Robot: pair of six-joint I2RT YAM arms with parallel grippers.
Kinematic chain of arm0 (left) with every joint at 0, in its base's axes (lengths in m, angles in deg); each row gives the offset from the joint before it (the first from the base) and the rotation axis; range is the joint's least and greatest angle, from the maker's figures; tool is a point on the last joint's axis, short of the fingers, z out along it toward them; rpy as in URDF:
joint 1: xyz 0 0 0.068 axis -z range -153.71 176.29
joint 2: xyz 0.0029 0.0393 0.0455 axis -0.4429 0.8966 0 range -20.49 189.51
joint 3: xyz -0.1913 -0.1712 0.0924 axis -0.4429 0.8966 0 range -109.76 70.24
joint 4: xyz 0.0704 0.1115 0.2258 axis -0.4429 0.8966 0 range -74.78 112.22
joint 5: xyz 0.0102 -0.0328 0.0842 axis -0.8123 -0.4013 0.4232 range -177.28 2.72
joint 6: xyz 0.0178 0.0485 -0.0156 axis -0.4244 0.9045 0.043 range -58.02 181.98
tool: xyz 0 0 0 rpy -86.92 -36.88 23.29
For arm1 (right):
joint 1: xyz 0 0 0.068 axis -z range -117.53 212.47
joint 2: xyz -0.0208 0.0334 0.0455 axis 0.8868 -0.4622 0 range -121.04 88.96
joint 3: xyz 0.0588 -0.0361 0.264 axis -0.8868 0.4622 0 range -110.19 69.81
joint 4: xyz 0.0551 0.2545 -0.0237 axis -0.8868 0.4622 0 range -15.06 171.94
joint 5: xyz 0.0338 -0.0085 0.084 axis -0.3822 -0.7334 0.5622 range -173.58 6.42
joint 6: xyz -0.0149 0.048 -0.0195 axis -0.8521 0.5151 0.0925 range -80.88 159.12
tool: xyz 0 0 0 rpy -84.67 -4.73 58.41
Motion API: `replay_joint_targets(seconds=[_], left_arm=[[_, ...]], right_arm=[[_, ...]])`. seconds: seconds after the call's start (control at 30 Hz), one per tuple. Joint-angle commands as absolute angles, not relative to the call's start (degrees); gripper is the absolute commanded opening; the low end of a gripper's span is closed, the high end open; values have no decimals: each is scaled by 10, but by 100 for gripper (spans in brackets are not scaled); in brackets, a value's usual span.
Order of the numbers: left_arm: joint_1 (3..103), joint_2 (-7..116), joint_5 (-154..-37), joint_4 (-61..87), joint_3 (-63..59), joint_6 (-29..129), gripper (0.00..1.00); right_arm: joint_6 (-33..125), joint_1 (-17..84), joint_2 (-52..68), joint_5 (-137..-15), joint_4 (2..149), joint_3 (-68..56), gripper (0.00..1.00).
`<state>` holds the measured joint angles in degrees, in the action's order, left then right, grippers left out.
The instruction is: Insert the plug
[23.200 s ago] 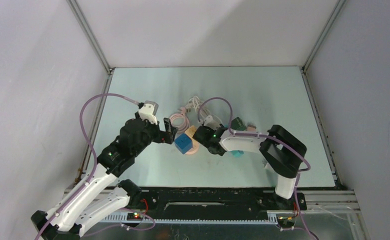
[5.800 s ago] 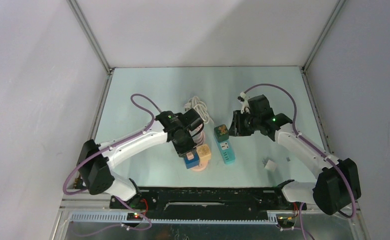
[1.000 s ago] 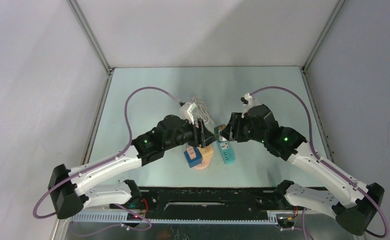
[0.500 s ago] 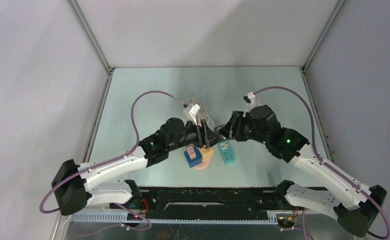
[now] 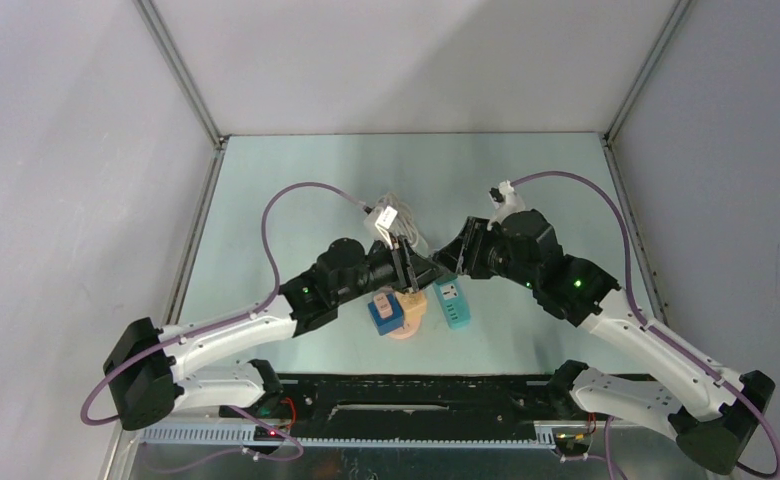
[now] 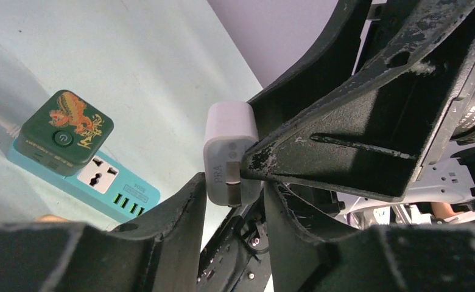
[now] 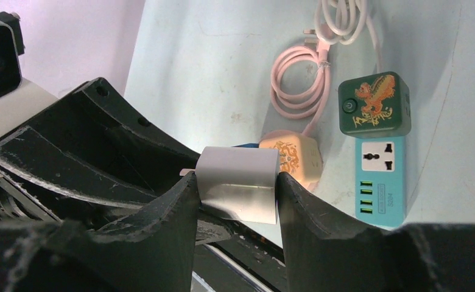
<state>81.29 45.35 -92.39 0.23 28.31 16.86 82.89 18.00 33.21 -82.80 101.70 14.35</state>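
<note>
The plug [image 6: 230, 152], a small white charger block, hangs in the air between both grippers. My right gripper [image 7: 235, 182] is shut on its two flat sides [image 7: 238, 173]. From the opposite side my left gripper [image 6: 234, 182] has its fingertips pressed against the plug's lower end. In the top view the two grippers meet tip to tip, the left gripper [image 5: 426, 268] facing the right gripper [image 5: 444, 262], and they hide the plug. Below them lies the teal power strip [image 5: 453, 304] with a free white socket [image 7: 375, 157]. A dark green cube adapter [image 7: 374, 112] is plugged into the strip's far end.
A peach cube adapter [image 7: 290, 158] and a blue cube [image 5: 385, 311] sit left of the strip. A coiled pink cable [image 7: 296, 85] and a white cable [image 5: 396, 215] lie behind them. The table's black front rail [image 5: 386, 392] runs along the near edge.
The left gripper has reached further toward the right gripper and narrowed its jaws onto the plug. The right gripper keeps its hold and has risen well up.
</note>
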Motion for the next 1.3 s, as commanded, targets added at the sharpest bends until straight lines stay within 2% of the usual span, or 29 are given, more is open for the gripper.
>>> replay_joint_targets(seconds=[0.0, 0.17, 0.27, 0.33, 0.37, 0.47, 0.6, 0.63, 0.9, 1.1, 1.27], left_arm=[[816, 456, -910, -68, 299, 151, 40], [816, 457, -905, -126, 321, 131, 23], [816, 458, -896, -131, 322, 131, 10], [816, 457, -892, -129, 322, 134, 1], [816, 457, -888, -126, 322, 136, 0], [815, 452, -875, -115, 324, 149, 0], [810, 440, -835, -69, 318, 191, 0], [807, 437, -832, -54, 316, 204, 0], [798, 386, -848, 10, 329, 312, 0], [798, 304, -983, -1, 377, 400, 0], [799, 246, -1067, -9, 419, 455, 2]], right_arm=[[841, 171, 336, -825, 988, 120, 0], [849, 169, 334, -817, 985, 120, 0], [849, 170, 333, -814, 985, 120, 8], [848, 170, 333, -812, 984, 120, 21], [846, 171, 333, -812, 984, 120, 32], [820, 178, 333, -805, 988, 120, 63], [762, 210, 342, -763, 1005, 120, 97], [745, 221, 349, -754, 1012, 120, 99], [499, 265, 436, -608, 1000, 156, 100], [385, 263, 515, -500, 918, 255, 100], [336, 262, 492, -381, 918, 259, 99]])
